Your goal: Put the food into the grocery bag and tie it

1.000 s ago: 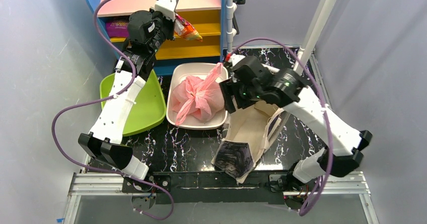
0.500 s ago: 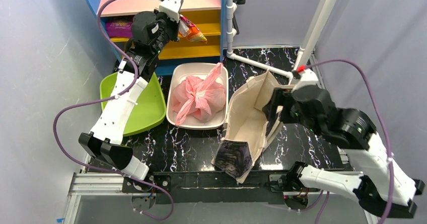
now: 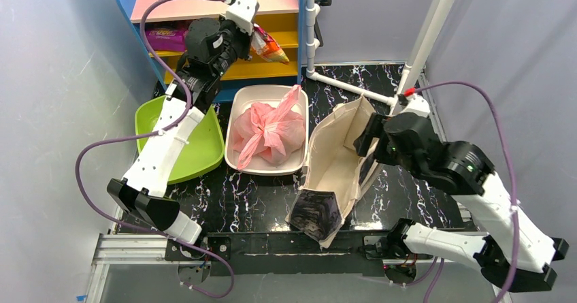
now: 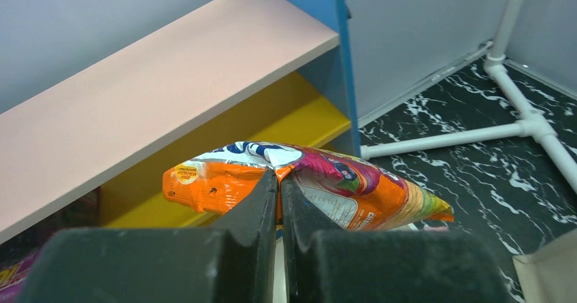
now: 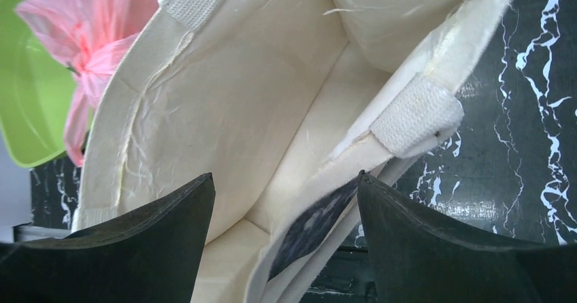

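Starting at the left claw (image 4: 279, 184), the jaws are seen pressed together on the upper edge of an orange snack packet (image 4: 340, 190). The packet is held in the air in front of a yellow shelf (image 4: 299, 122), at the upper middle of the overhead view. The right claw (image 5: 284, 180) is held with its jaws wide apart and nothing between them, at the open mouth of a beige tote (image 5: 224, 112), right of centre in the overhead view. The tote lies open on the black marbled surface (image 3: 252, 197), with its dark printed panel toward the bottom edge. Just left of the tote, the pink grocery bag (image 3: 269, 133) is seen lying in a white tray (image 3: 250, 93) at the centre. It is bulging and gathered into a knot, with one loose end pointing to the upper right. Its contents cannot be made out through the plastic. A green tray (image 3: 201, 146) is placed beside the white one and is partly covered by the left arm.
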Available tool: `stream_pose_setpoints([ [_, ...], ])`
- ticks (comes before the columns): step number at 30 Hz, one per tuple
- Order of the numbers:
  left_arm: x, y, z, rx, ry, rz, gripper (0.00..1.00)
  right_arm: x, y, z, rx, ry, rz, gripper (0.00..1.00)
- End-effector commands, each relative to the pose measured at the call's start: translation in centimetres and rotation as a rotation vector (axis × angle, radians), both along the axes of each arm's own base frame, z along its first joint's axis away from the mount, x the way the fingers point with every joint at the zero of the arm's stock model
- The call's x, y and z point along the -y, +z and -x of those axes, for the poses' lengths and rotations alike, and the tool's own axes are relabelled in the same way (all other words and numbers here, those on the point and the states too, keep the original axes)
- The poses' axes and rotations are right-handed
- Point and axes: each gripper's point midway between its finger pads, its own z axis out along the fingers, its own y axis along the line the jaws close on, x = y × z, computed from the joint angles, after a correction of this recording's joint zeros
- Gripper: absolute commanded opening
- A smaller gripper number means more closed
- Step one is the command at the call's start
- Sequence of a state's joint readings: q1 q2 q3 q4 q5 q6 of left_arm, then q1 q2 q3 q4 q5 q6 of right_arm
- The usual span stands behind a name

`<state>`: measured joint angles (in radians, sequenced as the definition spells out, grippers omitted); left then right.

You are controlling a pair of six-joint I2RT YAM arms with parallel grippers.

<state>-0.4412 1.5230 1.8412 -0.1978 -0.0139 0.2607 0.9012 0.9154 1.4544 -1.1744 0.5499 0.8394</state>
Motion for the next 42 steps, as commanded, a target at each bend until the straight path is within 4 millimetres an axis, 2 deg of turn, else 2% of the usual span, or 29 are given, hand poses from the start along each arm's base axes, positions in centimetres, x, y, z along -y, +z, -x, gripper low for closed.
stream_pose_setpoints([
  [1, 1.7, 5.8, 4.5, 0.129, -0.118, 0.061, 0.00, -0.5, -0.8, -1.1, -0.034, -0.066, -0.009, 0.83],
  [3, 2.4, 6.5, 5.7, 0.153, -0.154, 0.071, 0.00, -1.0, -1.1, -1.2, -0.039, -0.064, -0.032, 0.82],
  [8, 4.2, 7.6, 8.4, 0.165, -0.255, 0.105, 0.00, -1.2, -2.3, -1.4, -0.048, -0.065, -0.031, 0.48],
  [11, 6.2, 7.9, 11.0, 0.173, -0.406, 0.112, 0.00, -1.2, -2.9, -1.1, -0.070, -0.059, -0.023, 0.42],
  [12, 6.6, 7.9, 11.8, 0.177, -0.444, 0.110, 0.00, -1.2, -3.0, -1.0, -0.079, -0.057, -0.019, 0.43],
  [13, 7.0, 8.0, 12.4, 0.180, -0.473, 0.108, 0.00, -1.0, -2.9, -0.8, -0.082, -0.056, -0.017, 0.47],
  [16, 7.8, 8.0, 13.3, 0.182, -0.512, 0.106, 0.00, -0.2, -1.9, -0.3, -0.075, -0.062, -0.018, 0.71],
  [18, 8.1, 7.9, 13.5, 0.180, -0.525, 0.104, 0.00, 0.2, -1.0, 0.0, -0.064, -0.060, -0.029, 0.76],
  [21, 8.5, 7.6, 13.5, 0.175, -0.530, 0.097, 0.00, 1.3, 0.2, 0.4, -0.047, -0.098, -0.051, 0.79],
  [24, 8.9, 7.4, 13.7, 0.174, -0.537, 0.090, 0.00, 1.5, 0.4, 0.5, -0.042, -0.113, -0.075, 0.81],
  [32, 9.9, 7.0, 14.6, 0.165, -0.588, 0.076, 0.00, -2.2, -2.8, 0.1, -0.156, -0.051, -0.101, 0.85],
  [36, 11.0, 6.8, 15.7, 0.158, -0.646, 0.071, 0.00, -2.8, -3.9, -0.1, -0.179, -0.054, -0.095, 0.86],
  [37, 11.3, 6.6, 16.0, 0.155, -0.667, 0.070, 0.00, -2.7, -4.0, -0.3, -0.173, -0.060, -0.092, 0.84],
  [39, 12.1, 6.2, 16.7, 0.142, -0.713, 0.062, 0.00, -2.6, -3.9, -0.4, -0.159, -0.061, -0.083, 0.63],
  [42, 13.3, 5.3, 18.0, 0.116, -0.797, 0.046, 0.00, -1.8, -3.6, -0.6, -0.136, -0.078, -0.057, 0.17],
])
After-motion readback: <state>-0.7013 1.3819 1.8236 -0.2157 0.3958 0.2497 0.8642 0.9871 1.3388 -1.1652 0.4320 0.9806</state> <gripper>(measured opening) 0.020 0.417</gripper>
